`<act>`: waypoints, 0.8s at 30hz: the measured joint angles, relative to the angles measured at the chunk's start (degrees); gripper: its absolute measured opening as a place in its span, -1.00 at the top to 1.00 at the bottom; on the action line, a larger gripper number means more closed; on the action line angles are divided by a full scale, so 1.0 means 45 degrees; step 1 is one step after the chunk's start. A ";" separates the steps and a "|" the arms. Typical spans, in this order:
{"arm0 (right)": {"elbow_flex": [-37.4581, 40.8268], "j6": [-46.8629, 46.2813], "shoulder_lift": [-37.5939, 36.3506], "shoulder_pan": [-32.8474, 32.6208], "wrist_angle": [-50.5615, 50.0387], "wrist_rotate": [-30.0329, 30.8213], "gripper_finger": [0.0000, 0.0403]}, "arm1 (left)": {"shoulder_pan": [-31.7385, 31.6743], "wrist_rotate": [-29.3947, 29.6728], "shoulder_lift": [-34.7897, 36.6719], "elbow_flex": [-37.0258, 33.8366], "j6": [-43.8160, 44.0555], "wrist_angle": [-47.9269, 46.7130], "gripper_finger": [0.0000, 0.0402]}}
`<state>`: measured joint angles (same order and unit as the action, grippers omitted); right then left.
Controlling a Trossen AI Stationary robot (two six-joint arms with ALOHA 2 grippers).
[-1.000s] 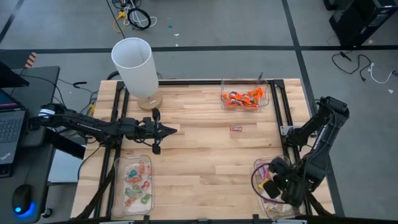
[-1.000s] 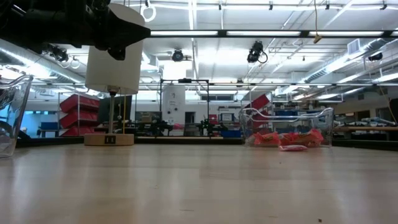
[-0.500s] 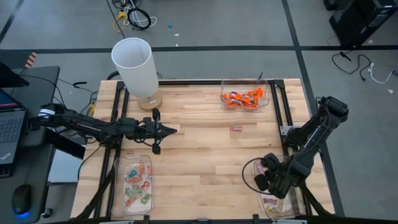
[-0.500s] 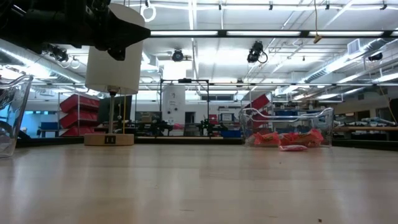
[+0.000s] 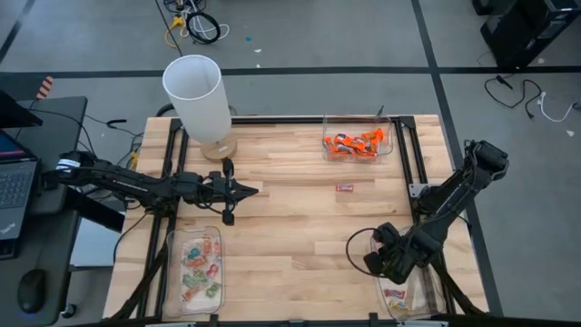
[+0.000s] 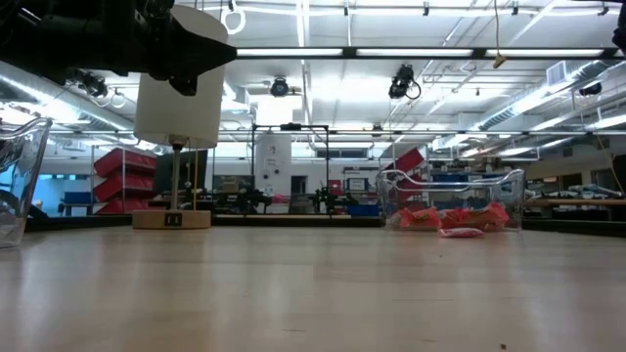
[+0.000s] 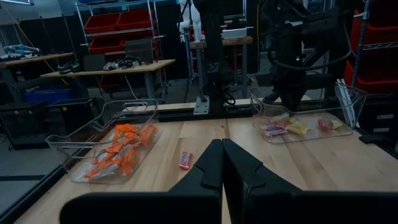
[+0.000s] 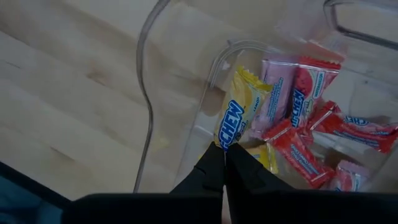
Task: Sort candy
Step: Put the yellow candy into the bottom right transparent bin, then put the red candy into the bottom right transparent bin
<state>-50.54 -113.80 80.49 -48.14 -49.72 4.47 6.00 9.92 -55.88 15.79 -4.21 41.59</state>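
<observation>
Desk (image 5: 300,227): one, pale wood, carrying everything below; clock positions are read from the high view.

Lamp (image 5: 198,100): one, white shade, at 11 o'clock.

Trays: three clear plastic ones. Tray at 1 o'clock (image 5: 356,123) holds the orange candy; tray at 7 o'clock (image 5: 172,272) holds the pale green-and-pink candy; tray at 5 o'clock (image 5: 416,304) holds pink, red and yellow pieces (each pile too dense to count).

Arms: two. The left gripper (image 5: 250,190) is closed on nothing, parked at 9 o'clock. The right gripper (image 8: 224,163) is at 5 o'clock, above the inner edge of its tray, fingers pressed together over the end of a yellow candy (image 8: 235,117), which lies in the tray.

Loose candy: one red-wrapped piece (image 5: 345,188) on bare wood just right of centre, below the orange tray.

Step in hand, as judged: reaching for a yellow piece in the mixed tray. The next move likely calls for opening the fingers and a grasp on the yellow piece (which container takes yellow is not evident).
</observation>
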 joint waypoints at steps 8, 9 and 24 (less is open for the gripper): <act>0.0000 -0.0005 0.0000 0.0000 0.0278 0.0000 0.89 | 0.0000 -0.0002 0.0001 0.0000 -0.0049 0.0002 0.98; 0.0000 -0.0005 0.0000 0.0000 0.0278 -0.0005 0.87 | 0.0002 0.0001 -0.0002 0.0000 -0.0049 0.0002 0.98; -0.0014 0.0033 -0.0041 0.0002 0.0298 -0.0505 0.68 | 0.0005 0.0002 -0.0004 0.0000 -0.0049 -0.0002 0.98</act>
<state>-50.61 -113.65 80.31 -48.13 -48.38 2.20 6.02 9.93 -55.90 15.79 -4.43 41.58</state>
